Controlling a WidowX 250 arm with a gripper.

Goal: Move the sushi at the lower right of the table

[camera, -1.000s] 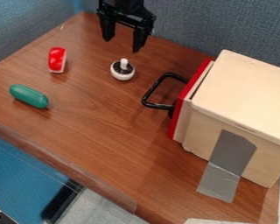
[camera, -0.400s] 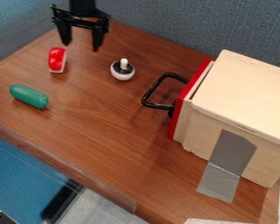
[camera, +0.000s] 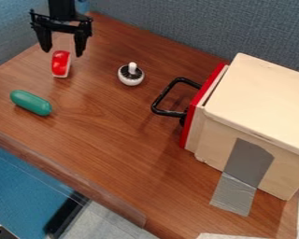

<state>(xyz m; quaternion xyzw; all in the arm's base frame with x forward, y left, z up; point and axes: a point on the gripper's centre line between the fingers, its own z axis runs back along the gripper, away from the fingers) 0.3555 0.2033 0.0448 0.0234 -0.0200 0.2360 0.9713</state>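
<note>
Black claw [camera: 63, 51] hangs wide open, seemingly just above the red-and-white sushi [camera: 60, 64], its grip empty.

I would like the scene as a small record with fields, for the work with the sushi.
Sushi: red and white, upper left of the table
Gripper: open, hanging by the sushi's far end, holding nothing
Green toy: lying nearer the front edge
White toy: right of the sushi, with a short peg
Box: right side, red front, black handle
Task state: sushi not at lower right
</note>
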